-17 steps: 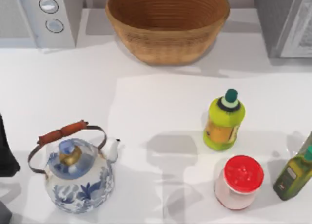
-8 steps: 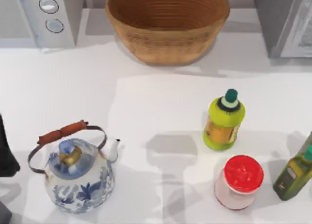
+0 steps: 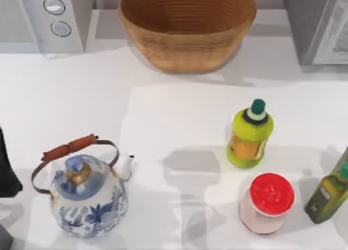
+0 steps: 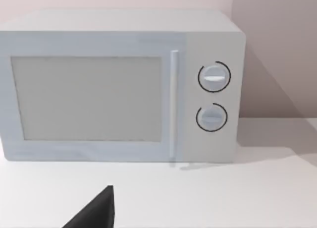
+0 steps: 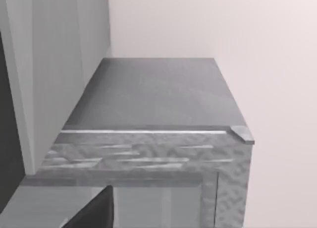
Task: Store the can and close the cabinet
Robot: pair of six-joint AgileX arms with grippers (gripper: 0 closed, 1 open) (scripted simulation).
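Observation:
The can (image 3: pixel 266 202), pale with a red lid, stands upright near the table's front right. The grey cabinet (image 3: pixel 318 24) stands at the back right corner; the right wrist view looks at its grey top and side (image 5: pixel 148 99) from close by. A dark part of my right gripper (image 5: pixel 91 213) shows at that view's edge, apart from the can. My left arm (image 3: pixel 6 171) is parked at the table's left edge, and a dark part of my left gripper (image 4: pixel 94 213) shows in front of the microwave (image 4: pixel 119 84). Neither gripper holds anything that I can see.
A yellow-green bottle (image 3: pixel 249 133) stands just behind the can and an olive-oil bottle (image 3: pixel 328 194) to its right. A blue-and-white kettle (image 3: pixel 87 190) is at the front left, a wicker basket (image 3: pixel 187 24) at the back middle, the microwave (image 3: pixel 46 19) at the back left.

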